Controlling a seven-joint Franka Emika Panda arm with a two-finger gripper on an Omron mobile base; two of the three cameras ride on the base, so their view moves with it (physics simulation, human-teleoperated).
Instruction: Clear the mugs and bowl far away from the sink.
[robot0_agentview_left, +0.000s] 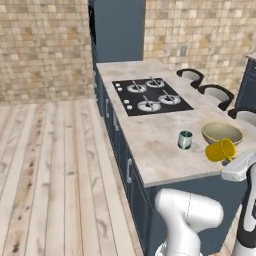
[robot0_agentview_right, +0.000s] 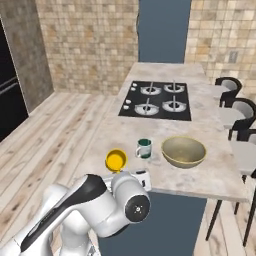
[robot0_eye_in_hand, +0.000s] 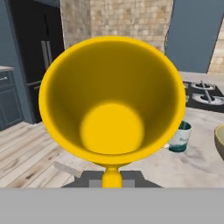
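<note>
Currently, left base view: yellow mug (robot0_agentview_left: 220, 150) held tipped on its side, off counter (robot0_agentview_left: 150, 145), just ahead of wrist; bowl (robot0_agentview_left: 221, 133) close behind it, teal mug (robot0_agentview_left: 185, 139) further left.

Right base view: yellow mug (robot0_agentview_right: 116, 160) aloft, mouth toward camera; teal mug (robot0_agentview_right: 144, 148) beside it, bowl (robot0_agentview_right: 183, 151) beyond.

Hand view: gripper (robot0_eye_in_hand: 112, 179) nearly closed, pinching yellow mug (robot0_eye_in_hand: 111, 98) by handle; teal mug (robot0_eye_in_hand: 180, 136) past rim, right.

Risk: thin handle grip may let mug pivot or slip; swing could clip teal mug or bowl.
</note>
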